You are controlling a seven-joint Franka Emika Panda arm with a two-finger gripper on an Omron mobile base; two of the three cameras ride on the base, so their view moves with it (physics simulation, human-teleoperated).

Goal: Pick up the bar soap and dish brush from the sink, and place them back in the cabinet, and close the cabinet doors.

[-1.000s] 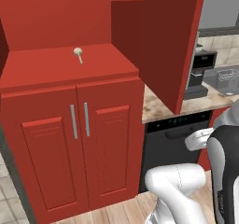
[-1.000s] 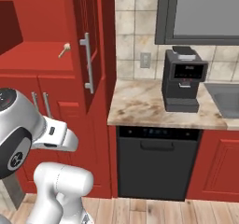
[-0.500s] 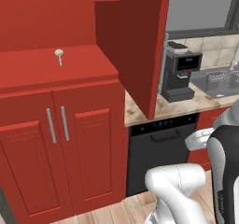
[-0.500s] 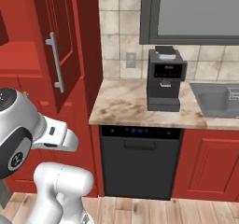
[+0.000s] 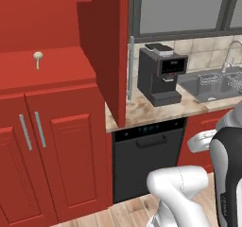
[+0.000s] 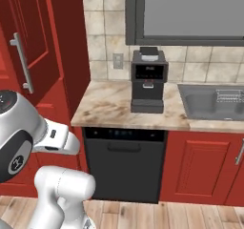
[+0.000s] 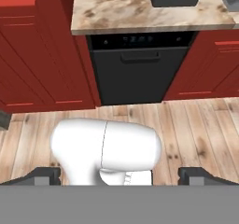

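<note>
Beige tiled wall, dark window, marble counter, black dishwasher, wood floor

Cabinet, left of frame: glossy red, silver bar handles. Counter, centre: beige marble, brown mottling. Coffee machine: black. Dishwasher, lower centre: black. Sink, right edge: dark grey. Wall tiles: cream. Floor: light wood planks.

Black coffee machine on marble counter, above dishwasher.
</note>
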